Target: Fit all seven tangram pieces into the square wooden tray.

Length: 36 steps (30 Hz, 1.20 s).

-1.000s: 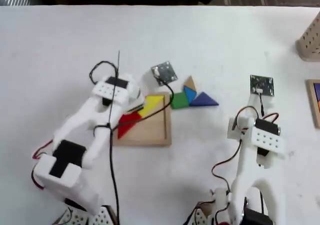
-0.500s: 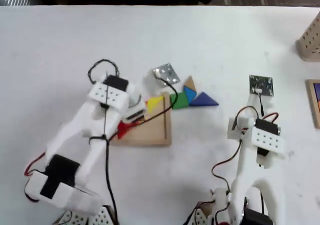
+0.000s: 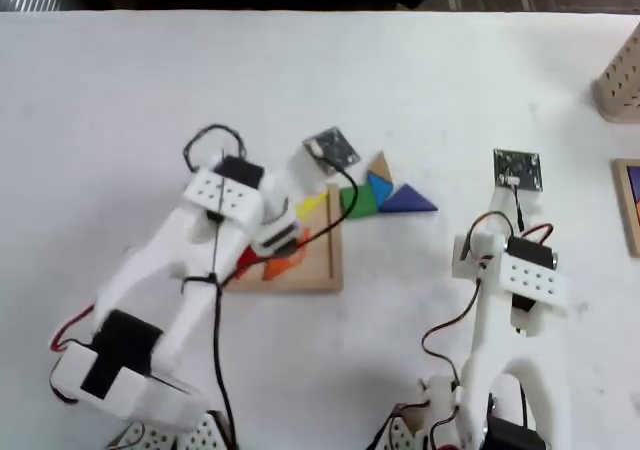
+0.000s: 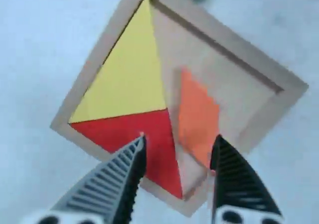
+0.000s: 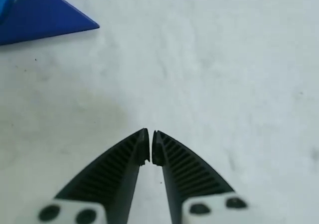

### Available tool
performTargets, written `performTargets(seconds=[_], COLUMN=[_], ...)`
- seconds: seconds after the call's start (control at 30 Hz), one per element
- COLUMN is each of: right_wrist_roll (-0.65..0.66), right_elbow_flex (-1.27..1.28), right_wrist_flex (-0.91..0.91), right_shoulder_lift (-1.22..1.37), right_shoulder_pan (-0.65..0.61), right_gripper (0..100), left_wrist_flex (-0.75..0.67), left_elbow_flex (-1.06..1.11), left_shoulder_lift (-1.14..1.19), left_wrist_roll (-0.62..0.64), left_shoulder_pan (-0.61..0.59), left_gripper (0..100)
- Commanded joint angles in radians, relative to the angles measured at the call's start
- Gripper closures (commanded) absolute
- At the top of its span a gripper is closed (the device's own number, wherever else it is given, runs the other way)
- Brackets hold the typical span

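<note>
- The left tool [image 4: 179,140] is hanging over the square wooden tray [image 4: 280,87]. Its jaws are standing wide with nothing between them.
- One jaw is lying over the red triangle [image 4: 154,134], and the other is standing just past the orange piece [image 4: 198,115].
- The orange piece is lying in the tray just ahead of this tool, beside the red triangle. The yellow triangle [image 4: 127,79] is sitting farther ahead, filling a corner.
- Judgement: the wide stance is suiting a release or a nudge to seat the orange piece.
- The right tool [image 5: 150,147] is sitting low over bare table [image 5: 234,59], its jaws pressed together on nothing. It is probably keeping clear.
- The dark blue triangle [image 5: 45,15] is lying well ahead of the right tool, cut off at the frame edge.
- The green piece [image 3: 358,200] and its neighbours are waiting beyond the left tool, outside the tray.
- Whether the orange piece is lying flat is hard to make out.
- From above, the left arm is covering part of the tray.
</note>
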Motion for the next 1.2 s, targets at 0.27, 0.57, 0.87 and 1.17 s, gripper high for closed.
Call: performTargets(seconds=[0.27,0.57,0.87,1.17], right_wrist_roll=[0.008,0.008,0.044,-0.014], right_elbow_flex=[-0.002,0.002,0.021,-0.178], right_wrist_flex=[-0.015,-0.012,0.007,0.182], right_shoulder_lift=[-0.027,-0.027,-0.047,-0.133], right_shoulder_pan=[-0.012,-0.036,-0.251,-0.700], right_gripper=[97.8,97.8,97.8,91.3], left_wrist_flex=[-0.101,-0.103,-0.293,-0.302], left_elbow_flex=[0.081,0.232,0.351,0.199], left_shoulder_lift=[-0.104,-0.394,-0.315,-0.185], left_wrist_roll=[0.152,0.336,0.361,0.514], left_shoulder_pan=[-0.064,-0.216,-0.355,-0.604], left_gripper=[84,92,93,92])
